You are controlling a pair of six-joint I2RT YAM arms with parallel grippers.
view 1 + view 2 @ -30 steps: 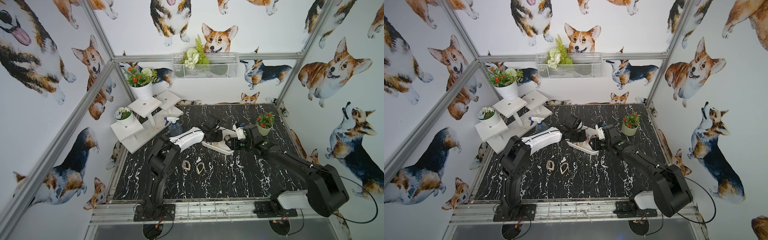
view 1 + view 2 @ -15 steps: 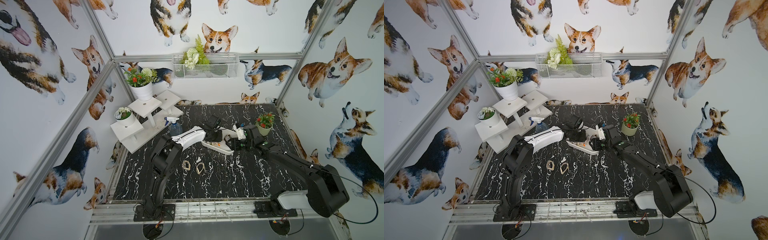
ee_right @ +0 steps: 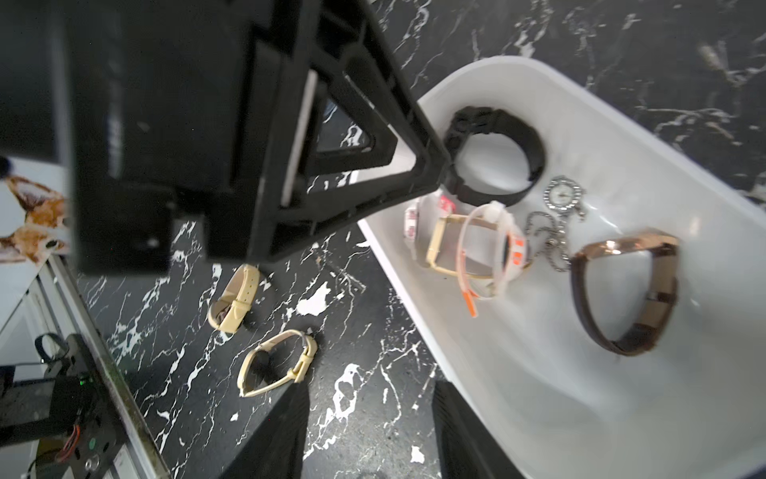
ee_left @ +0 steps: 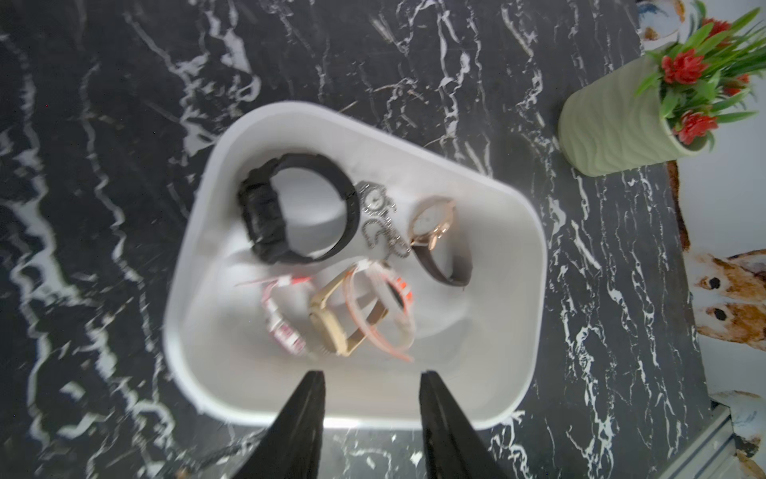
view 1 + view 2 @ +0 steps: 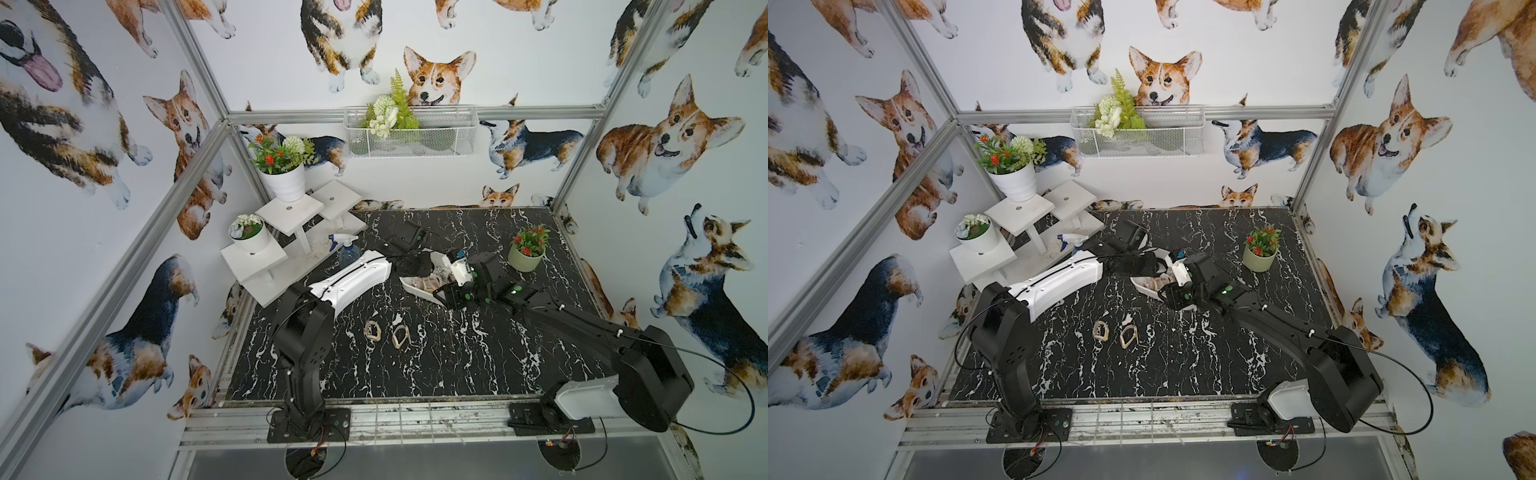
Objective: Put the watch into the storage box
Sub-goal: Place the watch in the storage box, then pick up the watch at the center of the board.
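Partly done: several stored watches (image 4: pixel 344 319) lie in the storage box (image 4: pixel 497 331), while two beige watches (image 5: pixel 372 331) remain on the table (image 5: pixel 457 365), lower centre. The left hand (image 4: pixel 372 375) hangs above the box's rim, part open and empty. The right hand (image 3: pixel 372 385) is equally parted and holds nothing beside that rim. Open table surrounds the pair.

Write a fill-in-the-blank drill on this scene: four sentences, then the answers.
1. ___ beige watches lie on the table, outside the storage box.
2. The bulkiest watch inside the box is ___.
3. The green pot holds ___ flowers.
4. The left gripper hangs over the box with its jaws ___ and nothing between them.

Missing words: two; black; red; open.
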